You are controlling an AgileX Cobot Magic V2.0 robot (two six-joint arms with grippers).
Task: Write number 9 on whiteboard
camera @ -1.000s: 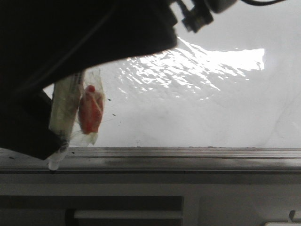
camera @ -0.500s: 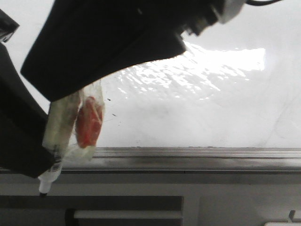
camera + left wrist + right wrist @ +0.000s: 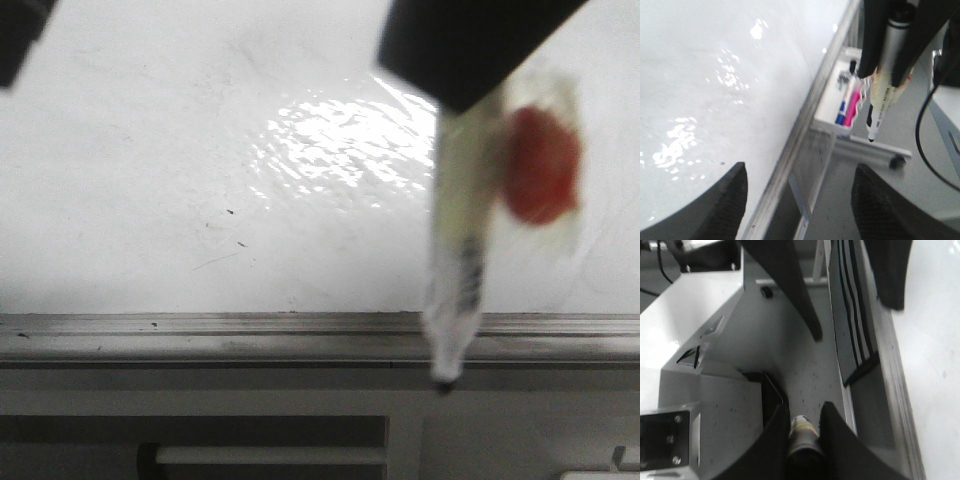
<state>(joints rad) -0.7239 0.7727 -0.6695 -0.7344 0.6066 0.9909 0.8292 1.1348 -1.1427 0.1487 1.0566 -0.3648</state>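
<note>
Right pincer point(image 3: 802, 420) clamped on a marker point(image 3: 460, 250) in front of the whiteboard point(image 3: 120, 150); left pincer point(image 3: 805, 200) apart and empty.

The whiteboard fills the upper part of the front view, glossy white with a bright glare patch near its middle, a few dark specks and a faint scratch, and a grey metal ledge point(image 3: 250, 335) running along its lower edge. The marker hangs nearly upright on the right side, its dark tip pointing down and showing just below the ledge; whether it touches the board cannot be told. A blurred red patch point(image 3: 540, 165) in clear wrapping sits beside the marker's barrel. In the left wrist view a small white tray point(image 3: 826, 116) under the board's edge holds a blue pen point(image 3: 841, 112) and a pink one point(image 3: 856, 102).
</note>
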